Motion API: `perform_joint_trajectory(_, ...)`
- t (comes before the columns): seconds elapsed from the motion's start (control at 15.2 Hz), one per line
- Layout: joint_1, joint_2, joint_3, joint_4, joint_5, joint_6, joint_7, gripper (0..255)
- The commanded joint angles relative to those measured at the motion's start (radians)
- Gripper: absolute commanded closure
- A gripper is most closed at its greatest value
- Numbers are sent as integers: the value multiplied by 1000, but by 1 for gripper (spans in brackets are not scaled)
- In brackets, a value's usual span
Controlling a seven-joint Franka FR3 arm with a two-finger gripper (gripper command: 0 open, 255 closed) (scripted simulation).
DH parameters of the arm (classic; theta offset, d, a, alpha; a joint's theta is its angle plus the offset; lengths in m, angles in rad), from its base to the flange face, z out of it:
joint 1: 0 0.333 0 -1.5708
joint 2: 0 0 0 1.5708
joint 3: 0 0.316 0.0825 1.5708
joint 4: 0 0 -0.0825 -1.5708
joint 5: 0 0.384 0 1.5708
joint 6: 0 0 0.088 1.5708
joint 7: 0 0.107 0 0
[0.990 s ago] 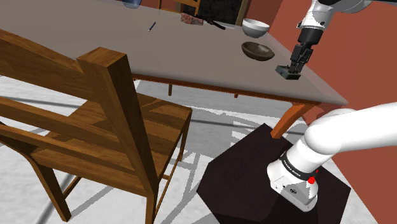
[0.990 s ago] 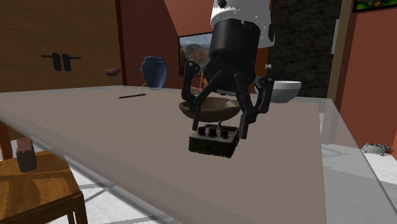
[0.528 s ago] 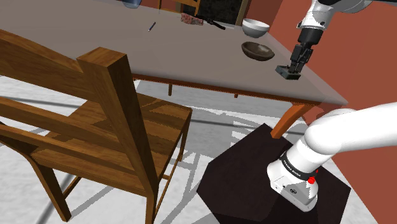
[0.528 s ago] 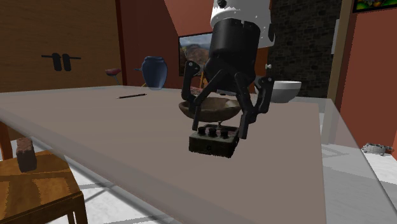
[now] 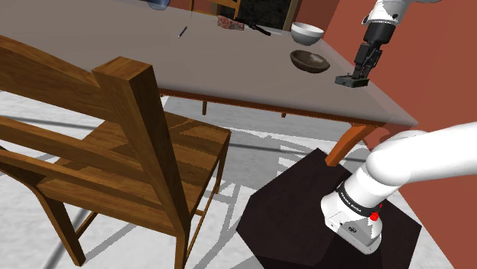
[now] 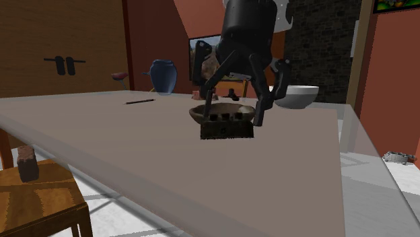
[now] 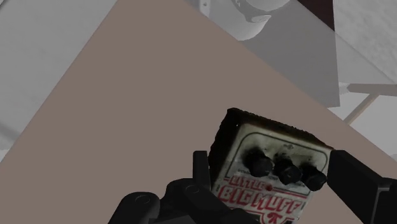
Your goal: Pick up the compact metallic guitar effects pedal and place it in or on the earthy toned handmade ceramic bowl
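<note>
Fingers (image 6: 268, 101) of the black gripper (image 6: 229, 122) clasped the guitar pedal (image 7: 270, 162) between them, one on each side. In the wrist view we saw its three black knobs and red lettering facing the camera. We found the pedal held above the table (image 5: 229, 69), near the brown bowl (image 5: 309, 60) but not in it. In the shoulder view a white bowl (image 5: 306, 32) sat beyond the brown one, and a wooden chair (image 5: 115, 153) stood beside the table.

Pincer (image 6: 231, 121) clamped on pedal (image 6: 227, 128), held above table (image 6: 134, 161), brown bowl (image 6: 199, 112) just behind, white bowl (image 6: 297, 97) beyond
</note>
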Motion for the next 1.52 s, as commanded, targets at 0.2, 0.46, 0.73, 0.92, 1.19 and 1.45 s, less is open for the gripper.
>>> perform_joint_trajectory(0.2,5,16,6,78,8,-63,2,255)
perform_joint_trajectory(0.46,9,33,10,145,15,-113,2,255)
perform_joint_trajectory(0.73,14,52,13,215,21,-164,2,255)
perform_joint_trajectory(0.92,17,69,14,270,26,-202,1,255)
perform_joint_trajectory(1.19,37,194,-2,392,54,-203,-7,255)
perform_joint_trajectory(1.45,55,361,-26,554,96,-206,-25,255)
